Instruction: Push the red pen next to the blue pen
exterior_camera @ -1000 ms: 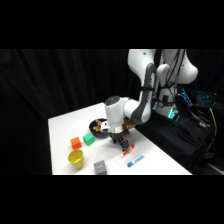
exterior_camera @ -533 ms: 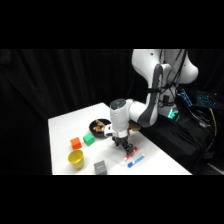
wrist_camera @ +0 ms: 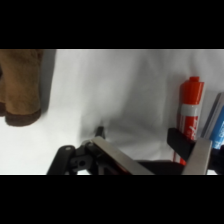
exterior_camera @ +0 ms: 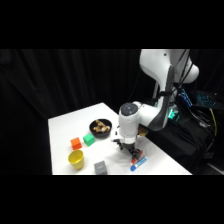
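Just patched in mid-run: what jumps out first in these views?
The white arm dominates the side view, its end effector down low over the table's near right part. Right under it the red pen lies alongside the blue pen, nearly parallel and close together. To the left sit a yellow cup, an orange cube and a dark bowl.

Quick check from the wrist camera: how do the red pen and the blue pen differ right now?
The slim red pen with a white band shows most of its barrel; the slim blue pen is cut off by the picture's right edge. The red pen lies nearer the gripper. Both lie side by side, roughly parallel, on the white table.
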Robot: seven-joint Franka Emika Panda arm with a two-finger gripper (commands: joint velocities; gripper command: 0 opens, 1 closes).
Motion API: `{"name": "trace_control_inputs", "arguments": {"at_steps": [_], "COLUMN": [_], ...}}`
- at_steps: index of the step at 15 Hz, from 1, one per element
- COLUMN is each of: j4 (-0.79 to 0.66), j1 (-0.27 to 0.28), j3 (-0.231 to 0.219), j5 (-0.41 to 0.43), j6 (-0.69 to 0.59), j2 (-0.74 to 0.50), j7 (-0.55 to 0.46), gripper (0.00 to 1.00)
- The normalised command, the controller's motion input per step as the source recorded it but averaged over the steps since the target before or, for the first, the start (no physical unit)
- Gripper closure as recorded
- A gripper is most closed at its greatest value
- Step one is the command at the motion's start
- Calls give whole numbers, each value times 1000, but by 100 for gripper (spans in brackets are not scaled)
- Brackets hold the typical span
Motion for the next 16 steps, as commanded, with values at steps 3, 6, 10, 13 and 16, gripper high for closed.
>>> {"name": "trace_control_inputs", "arguments": {"at_steps": [3, 6, 10, 13, 16], "j4": [29, 27, 112, 173, 132], "j1": [-2, -99, -114, -134, -130], "j3": [-9, 74, 78, 73, 82], "j5": [-8, 82, 35, 0, 18], "j6": [-395, -657, -626, -453, -333], "j2": [-246, -521, -497, -275, -200], "j7": [120, 57, 74, 100, 74], "gripper": [0, 0, 0, 0, 0]}}
